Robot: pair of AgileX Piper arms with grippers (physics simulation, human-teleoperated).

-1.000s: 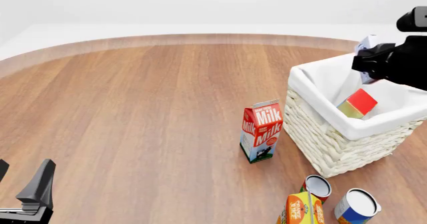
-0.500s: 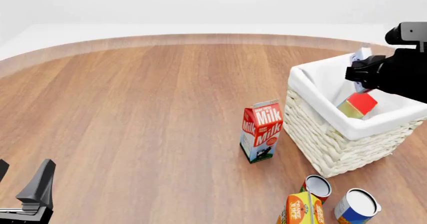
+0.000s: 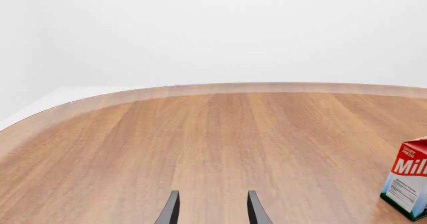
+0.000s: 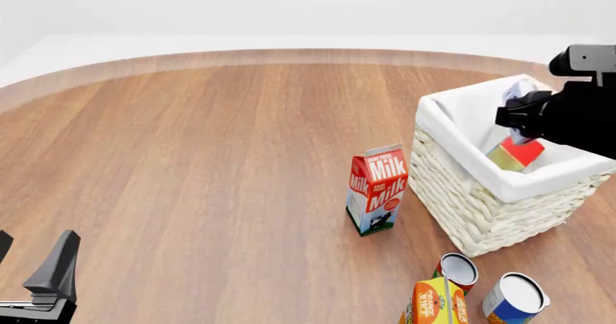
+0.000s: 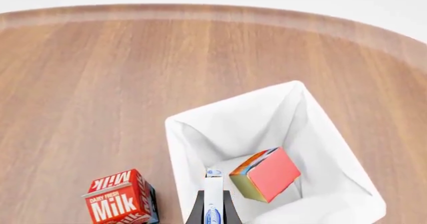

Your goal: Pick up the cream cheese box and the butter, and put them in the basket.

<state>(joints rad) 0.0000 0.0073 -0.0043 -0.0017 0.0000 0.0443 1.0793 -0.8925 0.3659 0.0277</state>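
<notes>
Right wrist view: my right gripper (image 5: 213,215) pinches the cream cheese box (image 5: 213,196) by its broad faces over the basket (image 5: 175,134), butter (image 5: 265,174) already inside; light, stiff carton, I judge; left gripper (image 3: 212,209) idle, parted.

The right arm (image 4: 578,115) is black and blocky, with a grey box on top. The left gripper (image 4: 43,281) has dark grey, flat fingers (image 3: 172,209) that taper to thin, pointed tips.
</notes>
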